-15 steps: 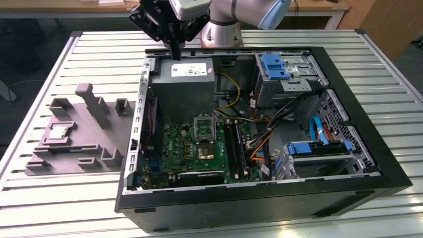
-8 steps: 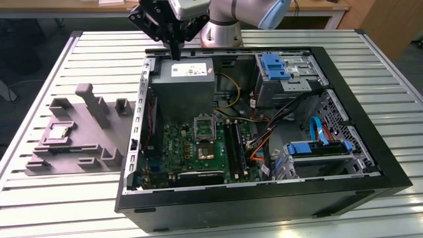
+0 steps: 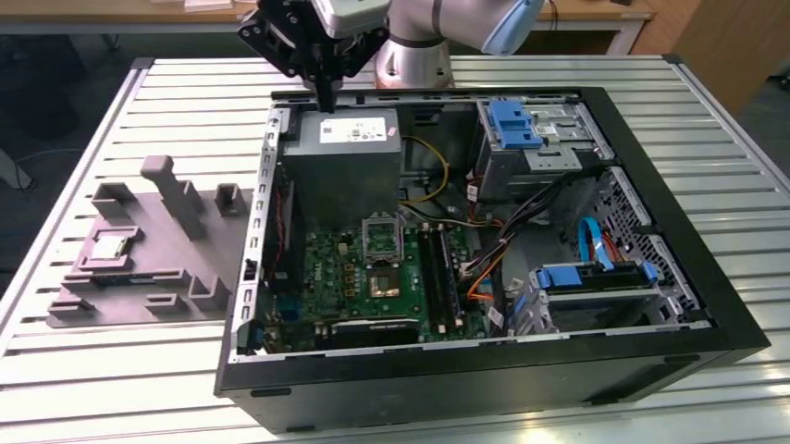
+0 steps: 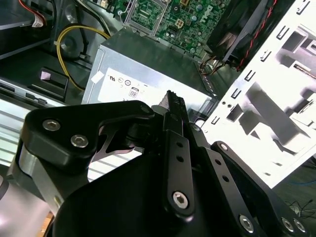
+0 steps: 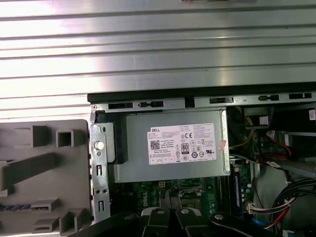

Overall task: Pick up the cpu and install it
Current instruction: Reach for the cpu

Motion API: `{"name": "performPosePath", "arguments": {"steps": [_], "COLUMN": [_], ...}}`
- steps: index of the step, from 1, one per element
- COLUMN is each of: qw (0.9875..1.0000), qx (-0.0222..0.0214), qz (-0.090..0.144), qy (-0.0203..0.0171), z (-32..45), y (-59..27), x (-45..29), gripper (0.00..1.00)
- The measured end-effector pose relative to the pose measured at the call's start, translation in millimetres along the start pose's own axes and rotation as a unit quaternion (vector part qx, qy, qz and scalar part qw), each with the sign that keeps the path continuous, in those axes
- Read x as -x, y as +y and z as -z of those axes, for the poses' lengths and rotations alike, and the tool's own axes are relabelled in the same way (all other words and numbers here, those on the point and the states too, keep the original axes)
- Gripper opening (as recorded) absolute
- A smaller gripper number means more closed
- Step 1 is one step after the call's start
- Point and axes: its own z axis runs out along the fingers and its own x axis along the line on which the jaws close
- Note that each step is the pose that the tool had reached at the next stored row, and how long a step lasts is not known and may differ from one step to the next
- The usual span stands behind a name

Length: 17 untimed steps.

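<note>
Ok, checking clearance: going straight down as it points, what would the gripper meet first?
The gripper would probably meet the grey power supply box first, near its white label; depth is unclear.

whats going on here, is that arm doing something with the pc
A robot arm is working over an open PC case. Its tool hangs above the grey power supply inside the case, fingers together and holding nothing. The cpu lies on the grey fixture outside the case, on the exterior view's left, so it has not been picked up yet.
</note>
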Motion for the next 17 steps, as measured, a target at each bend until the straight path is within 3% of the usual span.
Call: {"name": "performPosePath", "arguments": {"steps": [10, 12, 17], "qw": [1.0, 1.0, 1.0], "qx": [0.0, 0.0, 0.0], "qz": [0.0, 0.0, 0.0], "qy": [0.0, 0.0, 0.0], "z": [0.1, -0.5, -0.4], "y": [-0.2, -1.2, -1.2], "x": [-2.0, -14.8, -15.8], "gripper": [0.11, 0.11, 0.11]}}
